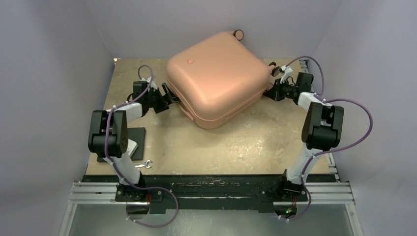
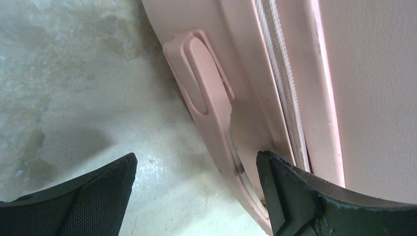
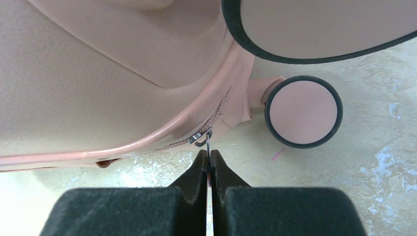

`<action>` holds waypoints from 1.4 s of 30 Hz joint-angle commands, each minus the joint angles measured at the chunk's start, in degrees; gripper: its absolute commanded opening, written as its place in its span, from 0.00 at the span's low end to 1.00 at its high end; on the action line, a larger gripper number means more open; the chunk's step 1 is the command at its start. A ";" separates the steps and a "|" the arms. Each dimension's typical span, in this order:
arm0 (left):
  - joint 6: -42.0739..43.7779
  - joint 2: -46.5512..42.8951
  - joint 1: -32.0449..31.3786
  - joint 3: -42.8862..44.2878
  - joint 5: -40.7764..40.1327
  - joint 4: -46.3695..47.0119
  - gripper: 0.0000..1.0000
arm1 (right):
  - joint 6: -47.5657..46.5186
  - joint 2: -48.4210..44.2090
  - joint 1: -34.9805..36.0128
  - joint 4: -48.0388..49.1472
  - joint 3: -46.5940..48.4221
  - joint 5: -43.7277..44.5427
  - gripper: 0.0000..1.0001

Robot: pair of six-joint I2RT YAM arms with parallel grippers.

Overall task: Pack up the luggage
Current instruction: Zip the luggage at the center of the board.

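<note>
The luggage (image 1: 216, 73), a large salmon-pink hard-shell suitcase, lies closed and flat on the table, a wheel (image 1: 239, 34) at its far corner. My left gripper (image 1: 169, 96) stands open at its left side. In the left wrist view the gripper (image 2: 196, 157) has one finger over bare table. The other finger (image 2: 295, 196) is against the shell, by the moulded side handle (image 2: 201, 73) and zipper band (image 2: 282, 73). My right gripper (image 1: 270, 91) is at the right corner. In the right wrist view this gripper (image 3: 209, 155) is shut on the metal zipper pull (image 3: 207, 140), beside a wheel (image 3: 303, 111).
A flat black pad (image 1: 135, 140) lies at the near left, partly under the left arm. A small wrench (image 1: 144, 164) rests by the table's front edge. Grey walls close in on both sides and at the back. The tan tabletop (image 1: 246, 147) stretches in front of the suitcase.
</note>
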 commanded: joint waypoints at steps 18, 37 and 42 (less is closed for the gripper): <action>0.19 6.13 -5.31 8.30 -5.62 -0.31 0.56 | -0.45 0.69 -1.60 0.83 -0.90 4.41 0.00; 26.19 5.63 2.33 15.25 3.53 -26.06 0.00 | 3.92 -6.37 -5.17 13.11 -9.90 8.91 0.00; 35.51 8.99 5.24 14.98 7.14 -30.10 0.00 | 5.38 -2.68 -5.29 12.00 -7.23 6.49 0.00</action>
